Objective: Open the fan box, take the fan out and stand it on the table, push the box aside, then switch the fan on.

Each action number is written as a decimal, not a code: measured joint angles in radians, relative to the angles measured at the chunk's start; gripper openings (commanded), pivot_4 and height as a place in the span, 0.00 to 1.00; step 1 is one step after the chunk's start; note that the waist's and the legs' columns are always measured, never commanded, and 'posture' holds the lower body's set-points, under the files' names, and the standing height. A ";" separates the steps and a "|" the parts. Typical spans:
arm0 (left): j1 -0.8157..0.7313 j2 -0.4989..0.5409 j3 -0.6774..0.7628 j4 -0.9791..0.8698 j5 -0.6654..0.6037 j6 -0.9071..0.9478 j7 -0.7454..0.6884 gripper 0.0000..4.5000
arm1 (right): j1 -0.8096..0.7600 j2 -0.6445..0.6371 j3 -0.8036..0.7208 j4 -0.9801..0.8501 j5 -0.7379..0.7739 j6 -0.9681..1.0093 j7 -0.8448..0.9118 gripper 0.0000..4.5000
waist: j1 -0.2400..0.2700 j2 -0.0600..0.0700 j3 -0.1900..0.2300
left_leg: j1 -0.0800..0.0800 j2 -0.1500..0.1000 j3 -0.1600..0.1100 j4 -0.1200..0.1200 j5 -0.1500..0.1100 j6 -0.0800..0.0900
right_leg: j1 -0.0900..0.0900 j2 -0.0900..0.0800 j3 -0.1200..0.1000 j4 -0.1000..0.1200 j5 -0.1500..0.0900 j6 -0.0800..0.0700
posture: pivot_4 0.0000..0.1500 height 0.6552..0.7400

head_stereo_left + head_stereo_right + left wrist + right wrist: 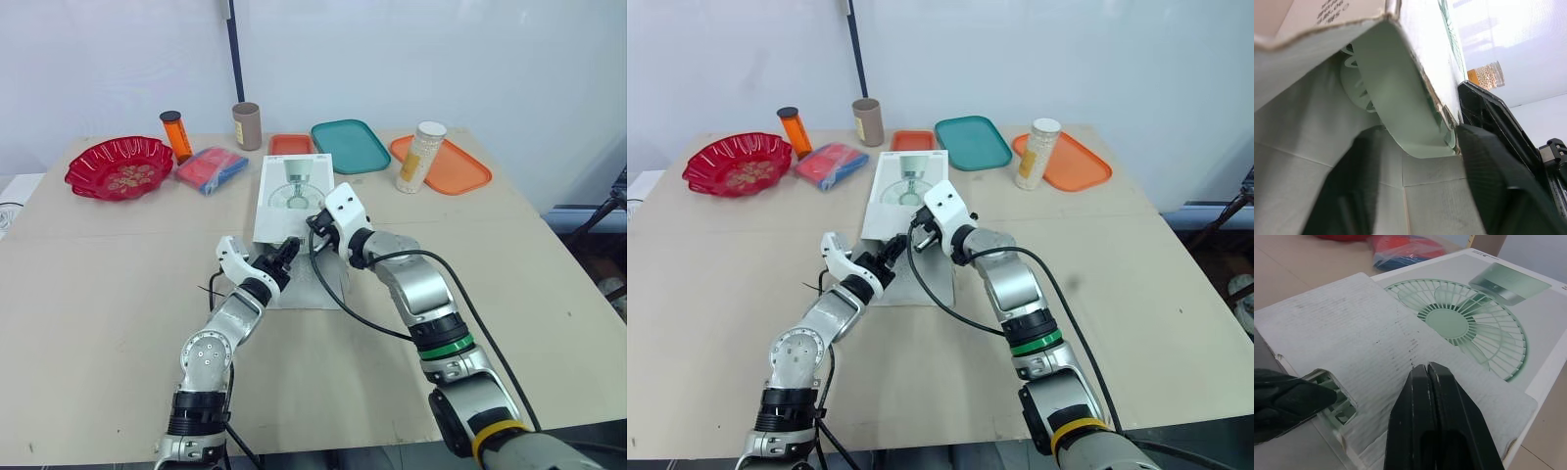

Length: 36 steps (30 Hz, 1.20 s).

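Note:
The white fan box (294, 191), printed with a green fan, lies flat mid-table with its near end open. One flap (315, 284) rests on the table and another (1347, 318) is folded back over the top. The pale green fan (1400, 103) sits in the opening, its grille (1334, 406) peeking out under the flap. My left gripper (1418, 134) reaches into the opening, its fingers (1488, 181) half open and closing on either side of the fan's edge. My right gripper (1427, 369) is shut and empty, its tips pressing on the raised flap on top of the box.
Along the back stand a red bowl (120, 166), an orange bottle (176, 135), a blue-red packet (211, 168), a brown cup (247, 125), a small orange tray (291, 144), a teal tray (351, 145) and an orange tray (460, 168) with a jar (421, 157).

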 measured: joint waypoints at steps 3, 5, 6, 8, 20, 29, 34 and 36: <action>0.002 0.001 -0.001 0.000 -0.001 0.001 0.000 0.39 | -0.002 0.001 0.001 0.000 0.000 0.000 0.001 0.00 | 0.000 0.000 0.000 | 0.000 0.000 0.000 0.000 0.000 0.000 | 0.000 0.000 0.000 0.000 0.000 0.000 | 1.00 1.00; 0.002 0.001 -0.001 0.000 -0.001 0.001 0.000 0.39 | -0.002 0.001 0.001 -0.002 0.000 0.000 0.001 0.00 | 0.000 0.000 0.000 | 0.000 0.000 0.000 0.000 0.000 0.000 | 0.000 0.000 0.000 0.000 0.000 0.000 | 1.00 1.00; 0.002 0.001 -0.001 -0.001 -0.001 0.001 0.000 0.39 | -0.002 0.001 0.001 -0.002 0.000 0.000 0.001 0.00 | 0.000 0.000 0.000 | 0.000 0.000 0.000 0.000 0.000 0.000 | 0.000 0.000 0.000 0.000 0.000 0.000 | 1.00 1.00; 0.002 0.001 -0.001 -0.001 -0.001 0.001 0.000 0.39 | -0.002 0.001 0.001 -0.003 0.000 0.000 0.001 0.00 | 0.000 0.000 0.000 | 0.000 0.000 0.000 0.000 0.000 0.000 | 0.000 0.000 0.000 0.000 0.000 0.000 | 1.00 1.00; 0.065 0.019 0.000 -0.090 -0.050 0.030 0.046 0.39 | -0.002 0.003 0.012 -0.005 0.000 -0.002 0.000 0.00 | -0.006 0.000 0.000 | 0.000 0.000 0.000 -0.001 0.000 0.000 | -0.001 0.000 0.000 0.000 0.000 0.000 | 1.00 1.00; 0.197 0.030 -0.005 -0.258 -0.157 0.084 0.139 0.39 | -0.001 0.002 0.020 -0.018 0.001 0.001 0.001 0.00 | -0.009 0.000 0.000 | 0.000 0.000 0.000 -0.001 0.000 0.000 | 0.000 0.000 0.000 -0.001 -0.001 0.000 | 1.00 1.00; 0.248 0.037 -0.008 -0.313 -0.199 0.102 0.167 0.39 | 0.003 -0.002 0.020 -0.030 0.001 0.005 0.003 0.00 | -0.009 0.000 0.000 | 0.000 0.000 0.000 -0.001 0.000 0.000 | 0.000 0.000 0.000 -0.001 -0.001 0.000 | 1.00 1.00; 0.271 0.050 -0.007 -0.336 -0.214 0.110 0.184 0.39 | 0.003 -0.007 0.020 -0.030 0.001 0.006 0.003 0.00 | -0.009 0.000 0.000 | 0.000 0.000 0.000 -0.001 0.000 0.000 | 0.000 0.000 0.000 -0.001 -0.001 0.000 | 1.00 1.00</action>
